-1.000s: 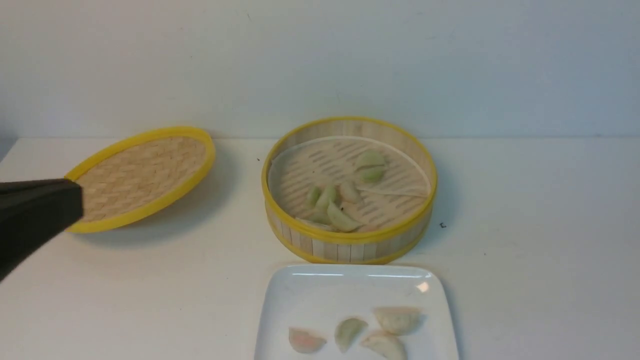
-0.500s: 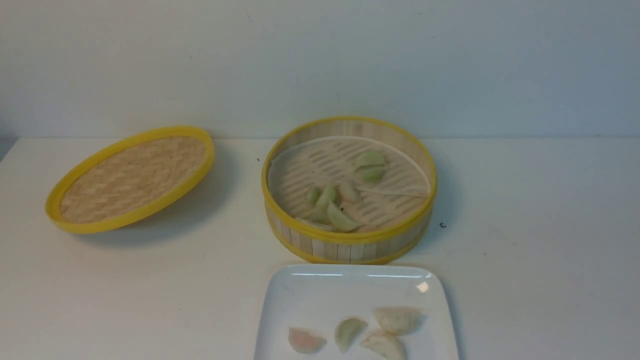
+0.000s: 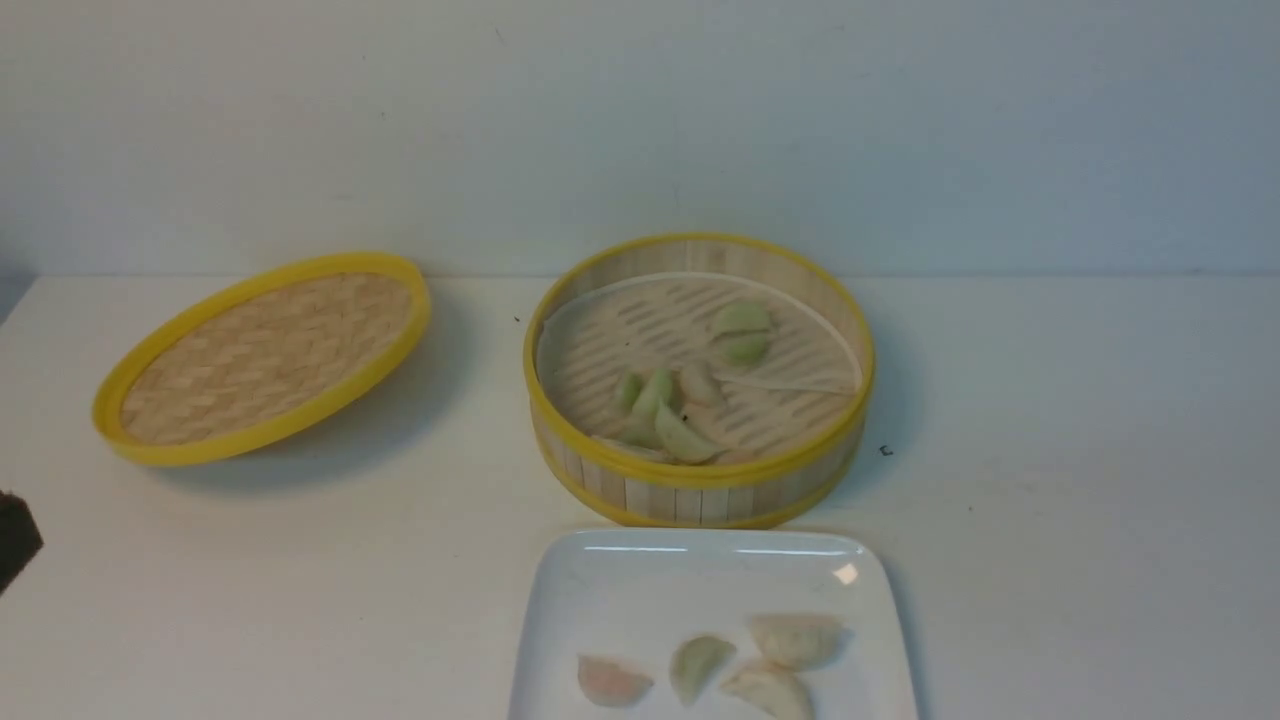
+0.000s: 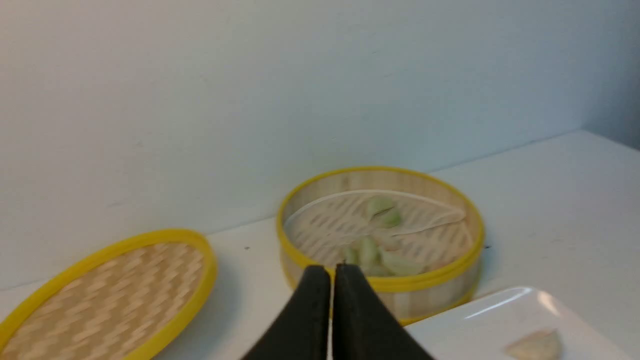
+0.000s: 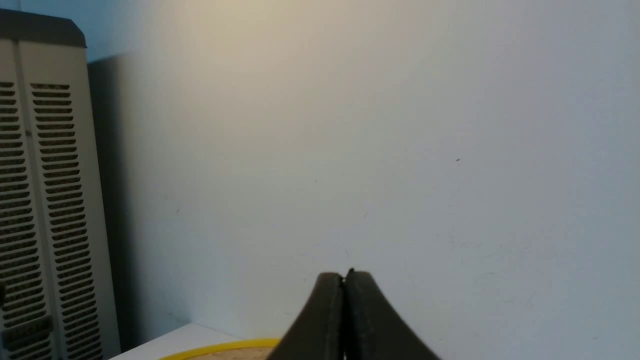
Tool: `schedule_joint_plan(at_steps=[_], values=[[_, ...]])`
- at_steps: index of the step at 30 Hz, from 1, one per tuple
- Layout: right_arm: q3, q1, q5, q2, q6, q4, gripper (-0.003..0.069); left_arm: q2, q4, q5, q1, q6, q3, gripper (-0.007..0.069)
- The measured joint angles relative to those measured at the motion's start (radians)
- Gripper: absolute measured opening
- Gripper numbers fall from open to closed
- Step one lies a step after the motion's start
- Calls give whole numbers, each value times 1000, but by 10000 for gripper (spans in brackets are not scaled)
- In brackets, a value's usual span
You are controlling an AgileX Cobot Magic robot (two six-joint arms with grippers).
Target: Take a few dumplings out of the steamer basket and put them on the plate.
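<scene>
The steamer basket (image 3: 700, 495) stands mid-table with several pale green and cream dumplings (image 3: 680, 435) on its slatted floor. Just in front of it lies the white plate (image 3: 640, 590), carrying several dumplings (image 3: 795, 638), one of them pinkish (image 3: 612, 680) and one green (image 3: 700, 665). My left gripper (image 4: 332, 267) is shut and empty, held high and well short of the basket (image 4: 430, 285) and the plate (image 4: 500, 315). Only a dark corner of it (image 3: 15, 540) shows at the front view's left edge. My right gripper (image 5: 344, 274) is shut and empty, facing the wall.
The shallow woven lid (image 3: 265, 355) with its yellow rim lies tilted on the table left of the basket. A pale wall runs along the table's far edge. A grey vented cabinet (image 5: 45, 200) stands beside the wall in the right wrist view.
My left arm has drawn back from over the lid's near edge toward the front left; only a corner of it shows now. Basket, plate and dumplings have not moved.
</scene>
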Motion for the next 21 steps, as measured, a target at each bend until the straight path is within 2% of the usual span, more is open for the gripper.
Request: schedule_joint_plan(at_steps=[1,2,5,8,12,21], values=[[0,0,0,0,0,0,-15,-12,-12,-10,11,13,22,-6],[0,0,0,0,0,0,-15,-54,-38,-44,87,50,109,-6],[0,0,0,0,0,0,-15,-134,-66,-90,224,109,268,-6],[0,0,0,0,0,0,-15,-188,-72,-94,296,132,376,-6],[0,0,1,0,0,0,-15,-197,-74,-96,321,133,477,-6],[0,0,1,0,0,0,-15,-197,-76,-75,322,131,481,-6]])
